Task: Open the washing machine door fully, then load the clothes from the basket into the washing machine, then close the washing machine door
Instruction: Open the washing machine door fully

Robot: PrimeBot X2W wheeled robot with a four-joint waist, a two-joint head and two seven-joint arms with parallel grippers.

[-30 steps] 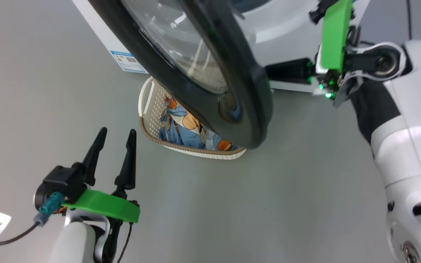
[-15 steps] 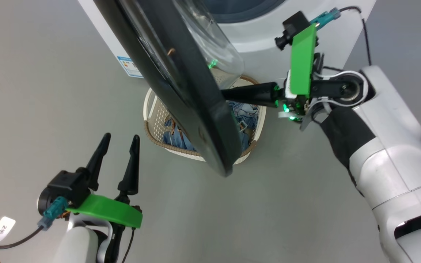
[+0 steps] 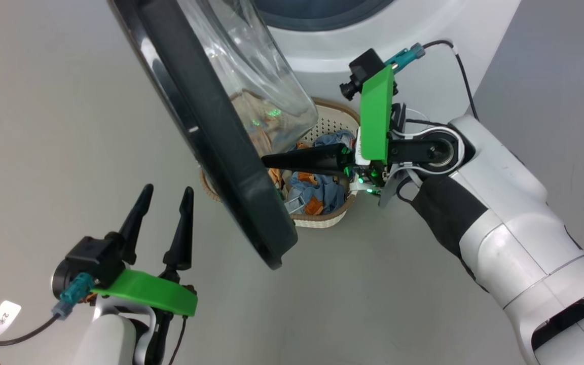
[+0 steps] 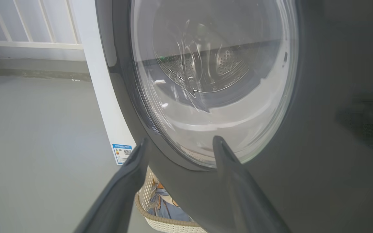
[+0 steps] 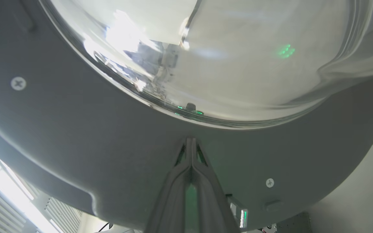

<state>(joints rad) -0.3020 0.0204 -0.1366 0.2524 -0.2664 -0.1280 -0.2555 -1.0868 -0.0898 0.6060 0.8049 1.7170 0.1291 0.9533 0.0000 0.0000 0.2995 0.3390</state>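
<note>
LAUNDRY ROOM: We are looking down on the washing machine door [image 3: 221, 167], which is standing part-open and edge-on to the head camera. Its black rim is slanting from 11 o'clock toward the centre, and its clear glass bowl [image 3: 256, 66] is bulging toward the white washing machine [image 3: 373, 45] at 12 o'clock.

The right gripper [image 3: 270, 161] is reaching in from 4 o'clock with its two dark fingers pressed together and nothing between them. Its tip is meeting the door's inner face just below the glass. In the right wrist view those closed fingers are pointing at the grey inner ring, with a screw head [image 5: 18, 83] at 10 o'clock.

The left gripper [image 3: 166, 191] is hovering at 7 o'clock over the grey floor [image 3: 43, 126], fingers spread wide and empty, apart from the door's outer side. In the left wrist view they are framing the window's lower edge. Through the window we are seeing the perforated steel drum [image 4: 206, 68], and a small blue label [image 4: 122, 152] is showing at 8 o'clock on the machine's white side.

The basket [image 3: 322, 219] is sitting on the floor at the machine's foot, partly hidden by the door. The clothes [image 3: 322, 190], light blue with orange patches, are lying inside it beneath the right gripper's fingers.
</note>
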